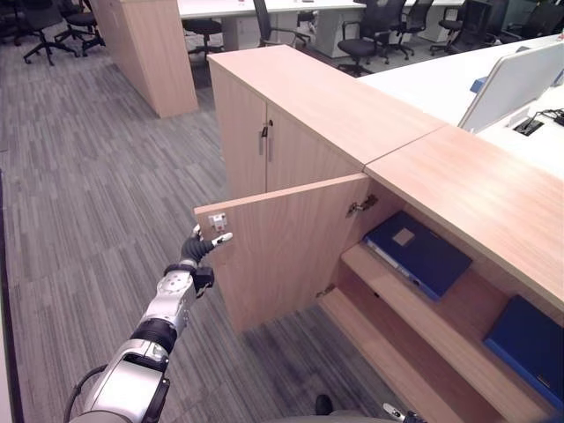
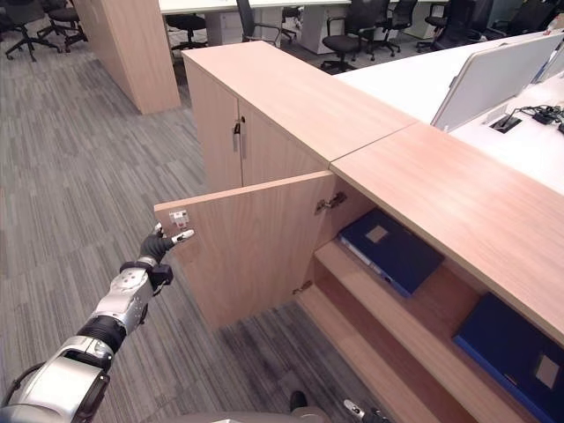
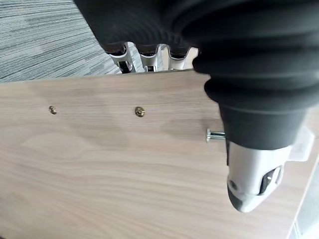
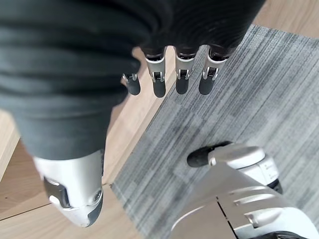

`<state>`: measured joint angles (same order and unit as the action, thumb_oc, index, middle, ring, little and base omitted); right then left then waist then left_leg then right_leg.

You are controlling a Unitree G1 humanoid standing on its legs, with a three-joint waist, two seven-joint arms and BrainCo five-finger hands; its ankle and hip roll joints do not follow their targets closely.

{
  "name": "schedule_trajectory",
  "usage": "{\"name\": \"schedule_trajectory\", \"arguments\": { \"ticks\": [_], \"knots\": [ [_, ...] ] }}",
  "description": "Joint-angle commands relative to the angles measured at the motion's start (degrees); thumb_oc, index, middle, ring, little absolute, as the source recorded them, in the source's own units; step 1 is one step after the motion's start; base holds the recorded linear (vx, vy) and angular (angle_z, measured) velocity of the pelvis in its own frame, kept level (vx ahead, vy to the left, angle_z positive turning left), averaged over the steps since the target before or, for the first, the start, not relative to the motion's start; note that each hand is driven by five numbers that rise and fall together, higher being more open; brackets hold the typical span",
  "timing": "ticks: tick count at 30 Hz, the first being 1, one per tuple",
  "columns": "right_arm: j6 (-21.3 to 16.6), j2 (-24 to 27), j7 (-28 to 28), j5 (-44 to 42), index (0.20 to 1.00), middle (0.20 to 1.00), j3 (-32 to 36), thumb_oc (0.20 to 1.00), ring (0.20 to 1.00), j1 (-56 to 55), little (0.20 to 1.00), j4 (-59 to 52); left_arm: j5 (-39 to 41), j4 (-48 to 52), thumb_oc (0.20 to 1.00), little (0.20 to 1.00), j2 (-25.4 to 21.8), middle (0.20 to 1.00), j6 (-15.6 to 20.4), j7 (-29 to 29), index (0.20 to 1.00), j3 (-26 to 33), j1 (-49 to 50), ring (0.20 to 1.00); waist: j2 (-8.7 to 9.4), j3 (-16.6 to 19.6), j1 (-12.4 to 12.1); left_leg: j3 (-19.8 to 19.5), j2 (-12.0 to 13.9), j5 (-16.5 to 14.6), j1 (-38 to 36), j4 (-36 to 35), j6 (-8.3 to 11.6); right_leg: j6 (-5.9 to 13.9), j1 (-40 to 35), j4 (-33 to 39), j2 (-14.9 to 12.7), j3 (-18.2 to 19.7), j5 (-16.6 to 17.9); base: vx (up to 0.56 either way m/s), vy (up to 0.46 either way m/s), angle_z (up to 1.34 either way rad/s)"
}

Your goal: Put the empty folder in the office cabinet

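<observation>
The wooden office cabinet (image 1: 467, 189) has its door (image 1: 282, 256) swung out towards me. A blue folder (image 1: 419, 251) lies flat on the upper shelf inside, and a second blue folder (image 1: 529, 344) lies further right on the same shelf. My left hand (image 1: 196, 251) is at the door's free edge, its thumb (image 3: 254, 174) straight against the inner face and its fingers (image 3: 144, 57) reaching straight past the edge on the outer side. My right hand (image 4: 182, 74) hangs open and holds nothing, low above the carpet by the cabinet's base.
A closed cabinet (image 1: 264, 141) with a metal handle adjoins the open one on the left. Behind it are white desks (image 1: 441, 84) with a divider panel and several black office chairs (image 1: 366, 40). A tall wooden unit (image 1: 150, 53) stands at the back left on grey carpet.
</observation>
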<state>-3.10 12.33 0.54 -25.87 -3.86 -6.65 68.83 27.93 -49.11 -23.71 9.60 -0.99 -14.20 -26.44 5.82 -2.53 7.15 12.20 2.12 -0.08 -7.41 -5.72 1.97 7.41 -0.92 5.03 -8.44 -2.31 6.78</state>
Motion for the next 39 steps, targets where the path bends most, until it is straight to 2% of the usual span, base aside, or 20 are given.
{"name": "schedule_trajectory", "arguments": {
  "ticks": [1, 5, 7, 9, 10, 11, 12, 14, 15, 16, 17, 18, 21, 24, 25, 27, 33, 35, 38, 39],
  "knots": [
    [-0.6, 1.4, -0.5, -0.9, 1.0, 1.0, 0.1, 1.0, 1.0, 2.6, 1.0, -0.4, -4.9, 2.6, 1.0, 1.0, 0.3, 1.0, 1.9, 3.7, 1.0, -2.5, -3.2, 1.0, -2.86, -1.8, 0.4, -2.1, 1.8, -4.6, -1.3, 0.7, 0.96, 6.42, -1.9, -4.6, -3.3, -2.9, -4.3, -0.03, 0.057, 0.0],
    [-0.6, 1.2, -0.7, -1.1, 1.0, 1.0, 0.6, 1.0, 1.0, 2.5, 1.0, -0.5, -6.3, 4.9, 1.0, 1.0, -0.2, 1.0, 1.8, 5.0, 1.0, -4.0, -2.3, 1.0, -2.84, -2.3, 0.3, -2.2, 1.5, -4.5, -0.8, 0.7, 0.81, 6.64, -1.5, -4.9, -3.6, -3.0, -4.2, -0.04, 0.03, 0.0],
    [-0.6, 0.9, -0.6, -1.6, 1.0, 1.0, 1.1, 1.0, 1.0, 3.7, 1.0, -0.6, -7.0, 8.1, 1.0, 1.0, -1.0, 1.0, 1.6, 6.4, 1.0, -5.5, -0.9, 1.0, -2.96, -4.0, -0.1, -1.9, 1.4, -4.2, 0.4, 0.7, 0.56, 7.14, 0.4, -5.4, -3.8, -2.9, -3.1, -0.19, 0.012, -0.05],
    [-0.9, 0.8, -0.4, -2.7, 1.0, 1.0, 1.7, 1.0, 1.0, 6.0, 1.0, -0.5, -7.2, 12.8, 1.0, 1.0, -2.3, 1.0, 1.5, 8.5, 1.0, -7.9, 1.1, 1.0, -3.71, -5.7, -0.5, -1.3, 2.1, -3.0, 2.5, 0.9, 0.9, 7.59, 2.8, -6.1, -4.0, -1.2, -0.2, -0.21, -0.072, -0.35],
    [-0.9, 0.8, -0.5, -2.7, 1.0, 1.0, 1.7, 1.0, 1.0, 6.1, 1.0, -0.5, -7.2, 12.9, 1.0, 1.0, -2.3, 1.0, 1.5, 8.5, 1.0, -7.9, 1.1, 1.0, -3.7, -5.6, -0.6, -1.2, 2.2, -3.0, 2.6, 0.9, 0.9, 7.59, 3.0, -6.1, -4.0, -1.0, -0.1, -0.27, -0.083, -0.39],
    [-0.6, 1.2, -0.4, -3.6, 1.0, 1.0, 2.6, 1.0, 1.0, 7.5, 1.0, -0.6, -7.2, 18.4, 1.0, 1.0, -4.8, 1.0, 0.7, 11.6, 1.0, -9.9, 4.2, 1.0, -5.22, -6.4, -1.6, -0.5, 2.9, -1.5, 5.1, 1.7, 0.72, 7.59, 4.0, -8.8, -5.1, -0.9, -1.2, -0.39, -0.046, -0.29],
    [-0.6, 1.6, -0.4, -3.6, 1.0, 1.0, 3.3, 1.0, 1.0, 8.8, 1.0, -0.8, -6.2, 23.0, 1.0, 1.0, -7.2, 1.0, 0.0, 13.8, 1.0, -10.0, 8.2, 1.0, -6.7, -6.3, -4.0, 1.7, 3.5, -0.9, 6.8, 2.7, 0.63, 6.88, 2.6, -10.8, -7.8, -7.6, -3.9, -0.47, -0.045, -0.08],
    [-0.4, 2.3, -0.3, -2.6, 1.0, 1.0, 3.7, 1.0, 1.0, 10.0, 1.0, -0.4, -4.8, 26.7, 1.0, 1.0, -8.3, 1.0, -0.8, 15.9, 1.0, -9.1, 13.0, 1.0, -7.46, -5.2, -6.7, 5.3, 4.1, -0.2, 8.4, 3.9, 0.77, 6.09, 0.5, -13.2, -11.1, -16.2, -4.1, -0.24, 0.007, -1.0],
    [-0.2, 2.6, -0.5, -1.2, 1.0, 1.0, 3.5, 1.0, 1.0, 10.6, 1.0, 0.3, -5.1, 29.4, 1.0, 1.0, -9.1, 1.0, -1.4, 17.5, 1.0, -8.2, 17.1, 1.0, -7.59, -4.1, -8.6, 7.3, 4.3, -0.7, 8.2, 3.9, 1.09, 6.68, -1.6, -14.8, -13.0, -20.8, -4.7, -0.13, -0.049, -1.65],
    [-0.1, 2.6, -0.5, -0.4, 1.0, 1.0, 3.3, 1.0, 1.0, 11.1, 1.0, 0.6, -4.7, 30.4, 1.0, 1.0, -9.1, 1.0, -1.7, 18.1, 1.0, -7.4, 19.4, 1.0, -7.38, -3.5, -10.1, 8.8, 4.5, -0.4, 8.7, 4.2, 1.21, 6.98, -2.8, -13.9, -13.7, -23.5, -4.3, -0.05, -0.067, -1.6],
    [-0.1, 2.6, -0.4, -0.3, 1.0, 1.0, 3.2, 1.0, 1.0, 11.0, 1.0, 0.7, -4.7, 30.9, 1.0, 1.0, -9.3, 1.0, -1.8, 18.2, 1.0, -7.2, 20.1, 1.0, -7.29, -3.4, -10.1, 9.0, 4.4, -0.6, 8.4, 4.2, 1.35, 7.07, -3.3, -13.5, -13.7, -23.6, -4.3, -0.15, -0.135, -0.62],
    [0.0, 2.7, -0.6, 0.4, 1.0, 1.0, 3.1, 1.0, 1.0, 11.0, 1.0, 1.1, -3.9, 32.6, 1.0, 1.0, -8.4, 1.0, -2.3, 19.1, 1.0, -5.7, 23.8, 1.0, -7.26, -3.2, -11.2, 11.3, 4.6, 0.9, 8.7, 4.7, 1.17, 6.87, -4.0, -11.2, -13.8, -26.2, -3.3, -0.09, -0.092, -0.82],
    [0.0, 2.7, -0.9, 0.7, 1.0, 1.0, 3.1, 1.0, 1.0, 10.0, 1.0, 0.7, -3.3, 34.3, 1.0, 1.0, -8.3, 1.0, -2.5, 19.6, 1.0, -4.1, 27.5, 1.0, -7.91, -2.6, -10.8, 11.6, 5.2, 1.6, 8.1, 4.5, 1.78, 6.66, -5.3, -7.9, -12.0, -25.4, -4.2, -0.04, -0.153, -0.61],
    [-0.2, 3.5, -1.0, 1.5, 1.0, 1.0, 2.4, 1.0, 1.0, 9.5, 1.0, 0.2, -3.0, 37.2, 1.0, 1.0, -7.3, 1.0, -2.7, 20.0, 1.0, -3.1, 30.6, 1.0, -10.38, -2.9, -9.6, 11.3, 7.3, 4.4, 7.8, 3.8, 3.91, 5.77, -6.7, -2.7, -8.2, -22.9, -5.9, -0.06, -0.193, -0.55],
    [-0.2, 3.6, -1.0, 1.5, 1.0, 1.0, 2.3, 1.0, 1.0, 9.5, 1.0, 0.2, -3.0, 37.3, 1.0, 1.0, -7.3, 1.0, -2.7, 20.0, 1.0, -3.1, 30.6, 1.0, -10.47, -2.9, -9.6, 11.3, 7.4, 4.5, 7.7, 3.7, 3.98, 5.7, -6.8, -2.6, -8.1, -22.9, -5.8, -0.09, -0.222, -0.63],
    [-0.3, 4.5, -0.7, 2.2, 1.0, 1.0, 1.7, 1.0, 1.0, 9.6, 1.0, 0.4, -2.7, 38.7, 1.0, 1.0, -6.6, 1.0, -2.8, 19.8, 1.0, -2.7, 31.5, 1.0, -12.21, -3.5, -8.6, 11.8, 9.2, 6.2, 7.5, 3.8, 5.35, 4.7, -7.3, -1.0, -5.8, -21.3, -7.2, -0.08, -0.168, -0.34],
    [-0.2, 6.9, -0.5, 3.0, 1.0, 1.0, 2.2, 1.0, 1.0, 9.4, 1.0, 2.1, -2.9, 39.9, 1.0, 1.0, -4.9, 1.0, -3.4, 20.0, 1.0, -2.9, 32.8, 1.0, -15.28, -4.6, -6.4, 12.9, 12.8, 9.2, 6.8, 4.3, 7.57, 2.98, -7.3, 0.0, -2.1, -17.9, -9.7, -0.06, -0.126, -0.43],
    [-0.2, 8.4, 0.0, 2.5, 1.0, 1.0, 2.7, 1.0, 1.0, 9.7, 1.0, 2.8, -3.1, 39.1, 1.0, 1.0, -3.6, 1.0, -3.4, 19.4, 1.0, -3.3, 32.0, 1.0, -15.99, -5.5, -5.5, 10.1, 13.3, 9.8, 7.2, 4.8, 8.48, 2.2, -6.9, 0.0, -1.1, -16.1, -10.5, -0.07, -0.112, -0.26],
    [-0.2, 9.3, 0.4, 2.5, 1.0, 1.0, 2.9, 1.0, 1.0, 10.0, 1.0, 3.3, -3.1, 38.6, 1.0, 1.0, -2.5, 1.0, -3.3, 18.9, 1.0, -3.8, 31.7, 1.0, -15.96, -6.0, -4.9, 7.3, 13.5, 9.1, 7.5, 6.5, 8.61, 1.49, -6.6, -0.1, -0.4, -14.7, -11.0, -0.03, -0.096, -0.39],
    [-0.3, 9.7, 0.5, 2.7, 1.0, 1.0, 2.8, 1.0, 1.0, 10.4, 1.0, 3.4, -2.9, 38.5, 1.0, 1.0, -2.1, 1.0, -3.3, 18.5, 1.0, -4.0, 31.7, 1.0, -15.75, -6.3, -4.9, 4.9, 13.1, 8.5, 7.8, 7.4, 8.44, 1.24, -6.4, -0.3, -0.2, -13.8, -11.1, 0.0, -0.083, -0.54]
  ]
}}
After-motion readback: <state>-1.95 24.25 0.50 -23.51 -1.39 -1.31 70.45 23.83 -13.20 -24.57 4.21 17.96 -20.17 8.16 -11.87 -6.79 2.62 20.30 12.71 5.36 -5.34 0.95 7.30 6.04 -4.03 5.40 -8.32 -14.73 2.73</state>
